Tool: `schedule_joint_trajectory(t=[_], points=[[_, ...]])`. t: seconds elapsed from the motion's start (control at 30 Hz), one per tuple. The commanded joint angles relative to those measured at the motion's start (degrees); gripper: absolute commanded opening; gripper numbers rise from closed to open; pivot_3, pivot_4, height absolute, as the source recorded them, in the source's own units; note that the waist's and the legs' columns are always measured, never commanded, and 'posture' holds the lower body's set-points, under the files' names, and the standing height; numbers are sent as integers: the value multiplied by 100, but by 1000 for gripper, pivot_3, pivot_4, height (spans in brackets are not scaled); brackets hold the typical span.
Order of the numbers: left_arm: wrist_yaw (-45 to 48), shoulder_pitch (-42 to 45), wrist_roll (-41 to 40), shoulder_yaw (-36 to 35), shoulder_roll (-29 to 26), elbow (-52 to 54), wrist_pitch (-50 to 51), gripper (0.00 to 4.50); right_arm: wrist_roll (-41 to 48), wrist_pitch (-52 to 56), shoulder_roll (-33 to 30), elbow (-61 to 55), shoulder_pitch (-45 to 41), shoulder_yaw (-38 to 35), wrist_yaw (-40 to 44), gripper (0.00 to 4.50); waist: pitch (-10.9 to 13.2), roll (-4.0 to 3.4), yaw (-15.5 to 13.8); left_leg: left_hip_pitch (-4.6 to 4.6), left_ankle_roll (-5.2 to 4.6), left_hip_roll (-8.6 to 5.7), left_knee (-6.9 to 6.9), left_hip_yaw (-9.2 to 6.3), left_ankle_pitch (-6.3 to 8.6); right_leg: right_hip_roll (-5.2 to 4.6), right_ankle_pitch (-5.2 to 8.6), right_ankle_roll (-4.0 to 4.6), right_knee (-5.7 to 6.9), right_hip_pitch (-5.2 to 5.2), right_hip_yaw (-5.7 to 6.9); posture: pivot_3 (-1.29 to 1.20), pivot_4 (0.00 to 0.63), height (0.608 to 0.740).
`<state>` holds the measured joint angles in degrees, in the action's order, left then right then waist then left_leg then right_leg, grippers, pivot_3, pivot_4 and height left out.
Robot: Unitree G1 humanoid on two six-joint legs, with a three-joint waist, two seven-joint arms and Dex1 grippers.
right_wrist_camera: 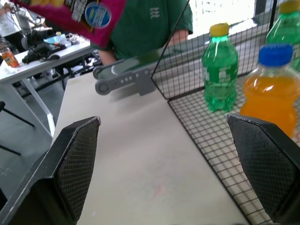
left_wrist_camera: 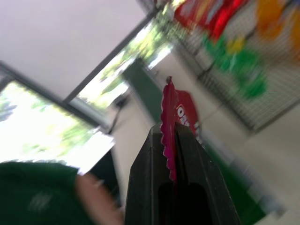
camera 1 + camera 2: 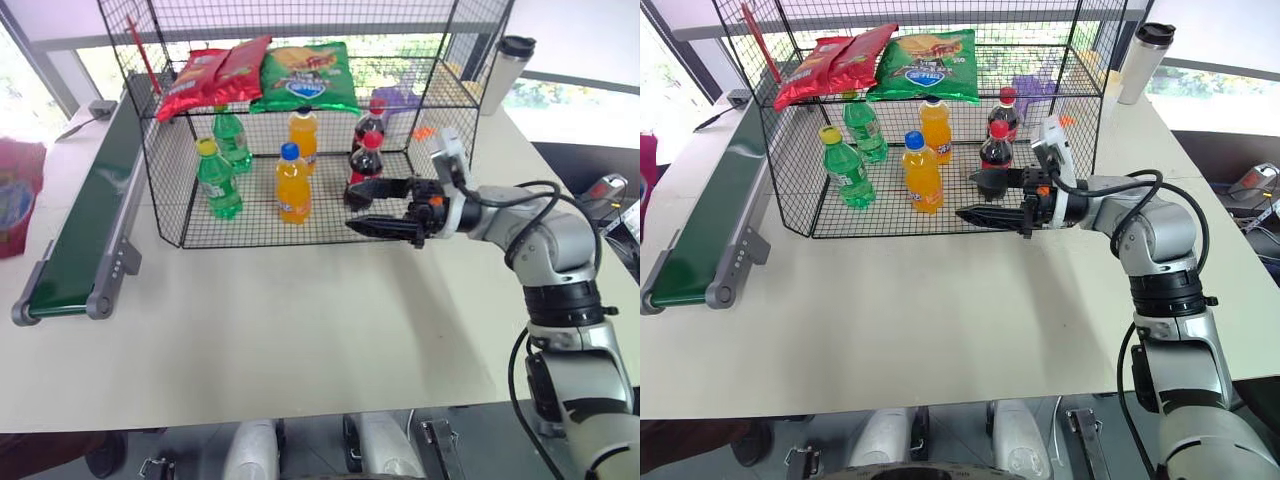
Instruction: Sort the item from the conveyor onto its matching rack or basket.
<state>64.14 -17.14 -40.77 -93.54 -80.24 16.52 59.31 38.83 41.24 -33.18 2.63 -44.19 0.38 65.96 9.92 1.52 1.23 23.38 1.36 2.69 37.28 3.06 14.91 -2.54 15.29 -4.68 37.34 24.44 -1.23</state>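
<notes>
The item, a glossy magenta-pink crisp bag [image 3: 15,195], hangs at the far left beside the conveyor [image 3: 90,215], a dark green belt in a grey frame. In the left wrist view my left gripper [image 2: 169,129] is shut on the bag's crimped edge [image 2: 168,101]. The right wrist view catches the bag's blue logo [image 1: 96,14] high up. The black wire rack [image 3: 170,190] stands on the white table. My right gripper [image 3: 350,210] hovers open at the rack's front right corner, pointing left, with nothing between its fingers [image 1: 70,159].
Red crisp bags [image 3: 210,75] and a green crisp bag [image 3: 305,75] lie on the rack's upper tier. Green, orange and cola bottles [image 3: 290,185] stand on the lower tier. A steel tumbler [image 3: 507,70] stands back right. A person in a green shirt [image 1: 150,23] stands beyond the conveyor.
</notes>
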Motion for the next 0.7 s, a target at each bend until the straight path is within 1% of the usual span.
schedule_joint_trajectory(t=[0.03, 0.1, 0.2, 0.27, 0.33, 0.37, 0.47, 0.5, 0.53, 0.6, 0.7], points=[[92, 966, -1357, 351, -347, -360, 775, 27, 433, 183, -54, -267, -188, -439, 20, 4500, 1, 1, 22, 0, 0, 0, -6, 0, 0, 0, -1, -3, -1, 3, 0, 0, 150, 740], [-32, 1502, -1846, 947, -327, -374, 695, 27, 605, 311, -59, -332, -270, -582, -37, 4500, 3, -3, 33, -1, 0, 1, -13, -1, 0, 0, -1, -4, 0, 4, 1, 0, 150, 740], [-463, 2402, -2710, 2308, -277, -571, 100, 27, 980, 561, -52, -415, -446, -847, -117, 4500, 4, -4, 20, -1, 0, 4, -16, -7, 0, 5, -1, -3, 13, 9, 3, 0, 150, 740], [-687, 3051, -3169, 3185, -260, -745, -293, 27, 1110, 670, -45, -438, -490, -920, -161, 4500, 3, -4, -2, -3, 1, 6, -12, -11, 0, 7, -1, -1, 23, 10, 2, 0, 150, 740], [-803, 3675, -3460, 4034, -210, -870, -635, 27, 1198, 756, -32, -464, -504, -959, -215, 4500, 2, -2, -9, -4, 1, 5, -7, -10, 0, 7, -2, -1, 27, 9, 1, 0, 150, 740], [-824, 3916, -3508, 4315, -181, -907, -711, 27, 1221, 778, -31, -475, -504, -966, -235, 4500, 2, -2, -14, -4, 1, 4, -4, -8, 0, 7, -2, -1, 28, 7, -1, 0, 150, 740], [-953, 4870, -3651, 5497, 110, -902, -979, 27, 1319, 823, 75, -694, -342, -916, -344, 4500, 1, -1, -31, -3, 1, 0, 0, -3, 0, 4, -3, -2, 30, 7, -5, 0, 150, 740], [-960, 5109, -3625, 5749, 209, -907, -1014, 27, 1408, 866, 142, -747, -321, -941, -401, 4500, 1, -1, -35, -1, 1, -1, 1, -5, 0, 7, -3, -2, 30, 7, -4, 0, 150, 740], [-955, 5264, -3582, 5886, 271, -921, -1015, 27, 1474, 899, 186, -776, -316, -966, -443, 4500, 1, -1, -39, 0, 1, -1, 2, -5, 0, 7, -3, -3, 30, 7, -4, 0, 150, 740], [-923, 5613, -3494, 6272, 537, -932, -1067, 27, 1550, 843, 469, -879, -330, -848, -525, 4500, 1, -1, -34, 2, 1, -3, 6, -6, -1, 9, -3, -3, 31, 8, -4, 0, 150, 740], [-816, 5834, -3251, 6610, 880, -883, -1157, 27, 1407, 615, 804, -794, -393, -656, -555, 4500, 1, -1, -12, 2, 1, -2, 8, -6, -1, 14, -3, -3, 32, 8, -5, 0, 150, 740]])
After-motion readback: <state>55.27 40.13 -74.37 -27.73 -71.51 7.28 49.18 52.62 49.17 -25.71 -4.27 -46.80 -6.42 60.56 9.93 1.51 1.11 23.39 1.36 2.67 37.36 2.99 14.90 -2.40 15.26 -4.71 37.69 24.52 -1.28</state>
